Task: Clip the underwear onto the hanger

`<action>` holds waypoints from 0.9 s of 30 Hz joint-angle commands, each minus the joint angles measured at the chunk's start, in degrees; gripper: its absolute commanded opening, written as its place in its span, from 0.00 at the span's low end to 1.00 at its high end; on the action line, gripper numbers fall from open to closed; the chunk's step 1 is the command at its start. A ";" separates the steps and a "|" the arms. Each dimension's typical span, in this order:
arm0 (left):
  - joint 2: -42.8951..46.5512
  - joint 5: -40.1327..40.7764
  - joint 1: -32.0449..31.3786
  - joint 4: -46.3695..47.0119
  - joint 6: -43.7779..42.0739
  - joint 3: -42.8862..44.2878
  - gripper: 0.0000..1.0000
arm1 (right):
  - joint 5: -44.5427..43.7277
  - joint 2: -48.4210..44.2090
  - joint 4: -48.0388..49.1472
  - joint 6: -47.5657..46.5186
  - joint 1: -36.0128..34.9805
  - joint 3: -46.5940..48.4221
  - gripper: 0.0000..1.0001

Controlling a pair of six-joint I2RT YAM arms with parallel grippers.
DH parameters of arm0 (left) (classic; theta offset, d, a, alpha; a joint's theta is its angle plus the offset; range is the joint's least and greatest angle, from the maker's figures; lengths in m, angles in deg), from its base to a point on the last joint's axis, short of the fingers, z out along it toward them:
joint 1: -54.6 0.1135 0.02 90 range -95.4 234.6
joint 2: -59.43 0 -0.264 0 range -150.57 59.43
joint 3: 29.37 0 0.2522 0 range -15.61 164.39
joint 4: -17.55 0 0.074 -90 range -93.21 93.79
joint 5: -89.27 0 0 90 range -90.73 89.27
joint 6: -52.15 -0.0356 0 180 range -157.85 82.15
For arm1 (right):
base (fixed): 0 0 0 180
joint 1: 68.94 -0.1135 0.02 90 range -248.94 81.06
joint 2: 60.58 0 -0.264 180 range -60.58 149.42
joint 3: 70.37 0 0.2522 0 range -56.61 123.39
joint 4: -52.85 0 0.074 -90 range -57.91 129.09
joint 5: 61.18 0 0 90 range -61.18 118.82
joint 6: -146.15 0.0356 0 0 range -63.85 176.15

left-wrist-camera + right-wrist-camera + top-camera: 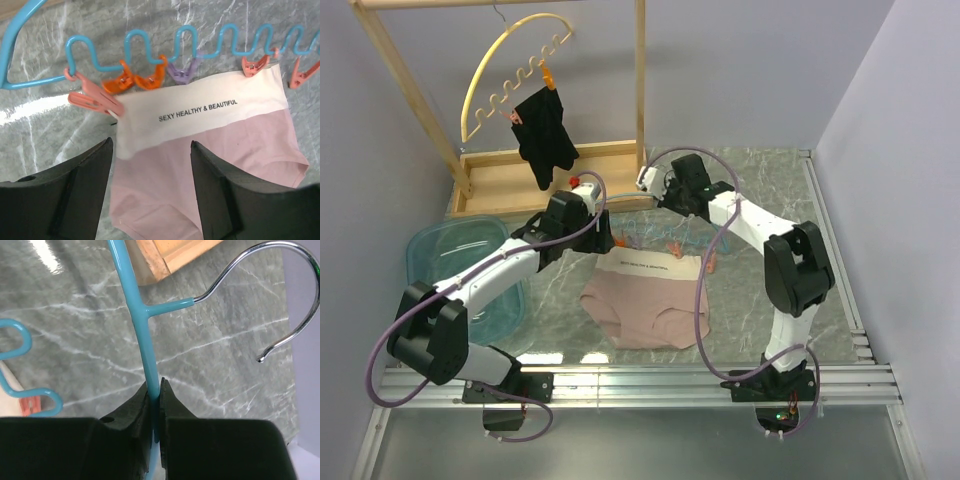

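The pink-beige underwear (645, 300) (220, 150) lies flat on the marble table, its cream waistband (200, 107) toward the light-blue hanger (150, 47) (136, 315). A pink clip (255, 66) bites the waistband's right corner. Another pink clip (95, 102) meets its left corner. Two orange clips (135, 80) and a purple clip (181, 72) hang free on the wavy edge. My left gripper (150, 141) (603, 235) hovers open over the underwear's left side with nothing between its fingers. My right gripper (154, 382) (655, 182) is shut on the hanger's arch just below the metal hook (280, 300).
At the back left stands a wooden rack (570, 170) with a yellow hanger (510, 70) holding a black garment (545, 135). A translucent blue basin (445, 255) sits left of my left arm. A metal rail (650, 380) runs along the near edge.
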 commanded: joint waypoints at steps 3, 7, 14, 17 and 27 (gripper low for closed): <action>2.11 -1.11 0.23 5.38 -3.32 -0.28 0.68 | 0.63 3.69 7.98 -2.44 -0.27 2.97 0.00; 1.50 -1.03 0.23 5.74 -3.15 -0.10 0.68 | -0.25 7.02 10.54 -3.40 -0.27 4.02 0.00; 0.10 -3.13 -0.12 7.76 -2.18 -1.07 0.65 | -0.07 9.75 15.02 -4.98 -0.18 3.85 0.00; -2.54 -4.45 -1.78 6.36 -2.97 -0.02 0.61 | -1.04 11.42 16.08 -5.60 -0.18 4.72 0.00; -12.99 -7.70 -8.03 -0.58 -7.45 2.98 0.52 | -0.34 8.36 9.94 0.54 0.35 6.40 0.45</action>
